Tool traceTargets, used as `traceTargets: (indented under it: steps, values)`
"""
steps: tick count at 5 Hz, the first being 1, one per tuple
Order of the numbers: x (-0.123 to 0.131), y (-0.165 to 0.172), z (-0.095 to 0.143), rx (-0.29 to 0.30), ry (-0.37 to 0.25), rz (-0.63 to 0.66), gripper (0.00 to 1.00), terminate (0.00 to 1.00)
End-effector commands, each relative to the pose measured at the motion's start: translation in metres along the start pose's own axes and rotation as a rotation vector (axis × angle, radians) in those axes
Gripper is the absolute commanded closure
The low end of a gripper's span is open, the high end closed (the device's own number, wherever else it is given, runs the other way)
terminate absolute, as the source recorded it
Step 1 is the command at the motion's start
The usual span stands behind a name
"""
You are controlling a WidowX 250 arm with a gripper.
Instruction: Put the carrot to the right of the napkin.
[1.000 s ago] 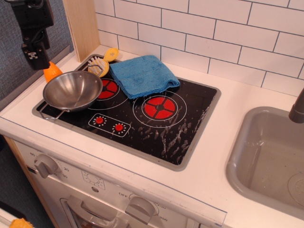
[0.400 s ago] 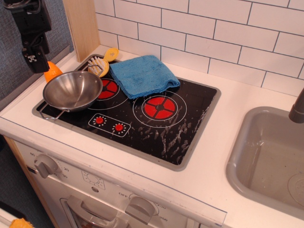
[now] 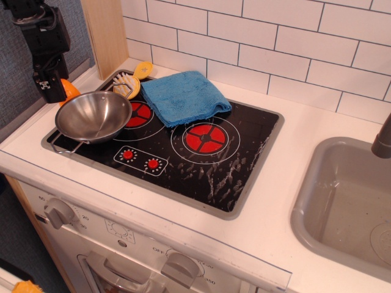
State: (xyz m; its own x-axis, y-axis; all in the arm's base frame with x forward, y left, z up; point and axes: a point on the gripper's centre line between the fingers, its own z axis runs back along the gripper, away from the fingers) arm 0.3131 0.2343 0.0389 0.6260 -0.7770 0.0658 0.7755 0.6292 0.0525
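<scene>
The carrot (image 3: 71, 90) is a small orange shape on the white counter at the far left, just behind the steel bowl (image 3: 93, 115). Only its right part shows. My black gripper (image 3: 51, 91) hangs down from the upper left and covers the carrot's left side. I cannot make out how its jaws stand or whether they touch the carrot. The napkin (image 3: 183, 95), a folded blue cloth, lies on the back of the black stove top (image 3: 238, 165), right of the bowl.
A yellow-handled scrub brush (image 3: 131, 80) lies between bowl and napkin at the stove's back left. A wooden panel (image 3: 107, 33) stands behind the carrot. The tiled wall runs along the back. A grey sink (image 3: 348, 201) with a dark faucet (image 3: 383, 140) is at right.
My gripper has moved down and slightly right, from above the carrot to level with it, now covering its left side. Nothing else has moved.
</scene>
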Motion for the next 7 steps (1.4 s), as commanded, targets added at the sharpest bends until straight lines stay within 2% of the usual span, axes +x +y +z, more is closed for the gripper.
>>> traceTargets:
  steps: [1, 3, 5, 6, 7]
  values:
    - [0.004, 0.002, -0.004, 0.029, 0.031, 0.0, 1.0, 0.0]
    - [0.005, -0.003, -0.009, 0.021, 0.049, 0.005, 1.0, 0.0]
    - [0.002, -0.002, 0.006, 0.053, 0.059, 0.03, 1.0, 0.0]
    - [0.003, 0.001, 0.026, 0.086, 0.082, 0.033, 1.0, 0.0]
    - [0.005, -0.009, 0.06, 0.136, 0.153, 0.07, 1.0, 0.0]
